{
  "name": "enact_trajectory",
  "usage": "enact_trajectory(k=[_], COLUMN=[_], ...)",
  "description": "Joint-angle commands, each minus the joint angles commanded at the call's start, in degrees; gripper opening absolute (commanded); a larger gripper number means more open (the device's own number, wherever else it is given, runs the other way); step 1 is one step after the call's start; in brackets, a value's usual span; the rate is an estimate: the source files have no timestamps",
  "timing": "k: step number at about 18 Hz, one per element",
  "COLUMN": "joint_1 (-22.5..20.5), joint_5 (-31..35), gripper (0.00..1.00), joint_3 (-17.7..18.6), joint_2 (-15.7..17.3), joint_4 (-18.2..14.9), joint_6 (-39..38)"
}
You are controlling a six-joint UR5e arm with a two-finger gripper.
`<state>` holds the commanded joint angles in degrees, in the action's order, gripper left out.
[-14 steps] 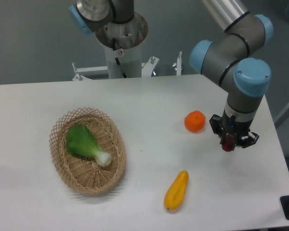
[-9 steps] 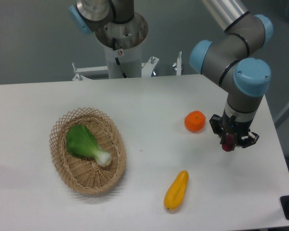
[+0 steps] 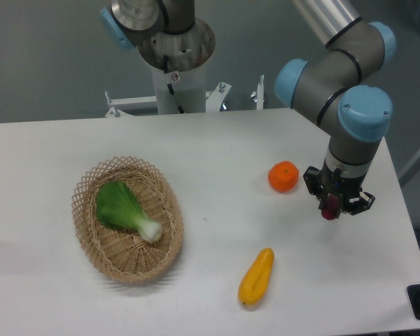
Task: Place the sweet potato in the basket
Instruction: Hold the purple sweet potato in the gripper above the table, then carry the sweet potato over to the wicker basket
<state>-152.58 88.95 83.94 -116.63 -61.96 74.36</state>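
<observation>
One basket [image 3: 91,234], one bok choy [image 3: 124,208], one orange [image 3: 283,176], one yellow squash [image 3: 257,276], one sweet potato [image 3: 329,209]

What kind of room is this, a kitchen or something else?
Most likely a robotics lab, not a kitchen: a robot arm bolted by a bare white table, toy-looking vegetables, a wicker basket, plain grey walls.

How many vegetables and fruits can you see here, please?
4: bok choy in the basket, orange mid-table, yellow squash in front, sweet potato in the gripper.
</observation>
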Motion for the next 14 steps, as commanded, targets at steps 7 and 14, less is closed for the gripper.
enact_trajectory(k=[7,14], joint_1=[3.95,9.84], joint_5=[-0.70,-0.88], gripper=[0.20,0.20], joint_3=[0.17,2.46], joint_2=[0.26,1.84], joint_4=[0.09,0.26], joint_6=[-3.86,-8.17])
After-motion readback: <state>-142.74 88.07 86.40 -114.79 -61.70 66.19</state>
